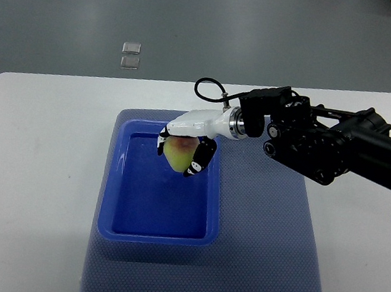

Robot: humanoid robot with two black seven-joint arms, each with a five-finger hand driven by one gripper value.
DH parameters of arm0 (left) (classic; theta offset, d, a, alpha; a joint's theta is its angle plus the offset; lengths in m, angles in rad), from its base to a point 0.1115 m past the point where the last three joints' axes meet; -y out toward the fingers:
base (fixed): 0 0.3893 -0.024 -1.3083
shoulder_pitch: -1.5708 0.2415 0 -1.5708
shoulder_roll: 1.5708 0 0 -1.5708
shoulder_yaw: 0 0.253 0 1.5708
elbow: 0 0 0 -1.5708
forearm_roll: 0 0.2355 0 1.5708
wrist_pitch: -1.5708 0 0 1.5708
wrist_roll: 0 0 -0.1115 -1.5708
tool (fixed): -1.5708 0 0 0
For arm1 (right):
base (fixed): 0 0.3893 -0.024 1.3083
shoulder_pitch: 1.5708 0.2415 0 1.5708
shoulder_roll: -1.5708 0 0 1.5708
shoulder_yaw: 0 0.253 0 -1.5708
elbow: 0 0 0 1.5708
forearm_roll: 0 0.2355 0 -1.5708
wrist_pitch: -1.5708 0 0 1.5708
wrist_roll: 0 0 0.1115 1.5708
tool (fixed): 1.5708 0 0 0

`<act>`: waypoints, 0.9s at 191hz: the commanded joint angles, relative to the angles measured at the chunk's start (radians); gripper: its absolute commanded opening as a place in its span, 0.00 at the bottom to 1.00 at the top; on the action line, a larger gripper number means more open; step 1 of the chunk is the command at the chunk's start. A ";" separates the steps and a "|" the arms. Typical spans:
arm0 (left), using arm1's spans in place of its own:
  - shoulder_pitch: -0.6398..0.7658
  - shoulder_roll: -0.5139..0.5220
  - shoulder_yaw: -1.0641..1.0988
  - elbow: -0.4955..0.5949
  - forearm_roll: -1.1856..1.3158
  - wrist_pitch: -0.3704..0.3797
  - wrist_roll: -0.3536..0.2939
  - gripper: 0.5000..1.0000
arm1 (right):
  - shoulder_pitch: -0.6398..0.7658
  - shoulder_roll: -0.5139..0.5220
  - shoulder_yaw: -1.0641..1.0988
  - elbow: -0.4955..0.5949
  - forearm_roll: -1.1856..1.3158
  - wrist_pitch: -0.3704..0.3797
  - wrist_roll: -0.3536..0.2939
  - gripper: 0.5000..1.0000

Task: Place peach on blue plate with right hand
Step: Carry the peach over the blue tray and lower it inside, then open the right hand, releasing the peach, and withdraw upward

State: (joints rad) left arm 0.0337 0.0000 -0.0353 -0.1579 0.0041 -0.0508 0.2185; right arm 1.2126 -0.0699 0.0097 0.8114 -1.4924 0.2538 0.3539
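My right hand reaches in from the right edge on a black arm, its white palm and black-tipped fingers curled around a yellow-pink peach. The peach hangs over the far part of the blue plate, a deep rectangular blue tray. I cannot tell whether the peach touches the tray floor. My left hand does not show.
The blue tray stands on a blue mat that covers the middle of a white table. Grey floor lies beyond the table's far edge, with two small pale squares on it.
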 commanded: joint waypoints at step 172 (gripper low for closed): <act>0.000 0.000 0.000 0.000 0.000 0.000 -0.001 1.00 | -0.197 -0.074 0.365 0.000 0.618 0.257 -0.015 0.87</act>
State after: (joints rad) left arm 0.0338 0.0000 -0.0353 -0.1574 0.0042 -0.0506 0.2185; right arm 1.0697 -0.1163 0.3125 0.8121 -0.9685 0.4969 0.3406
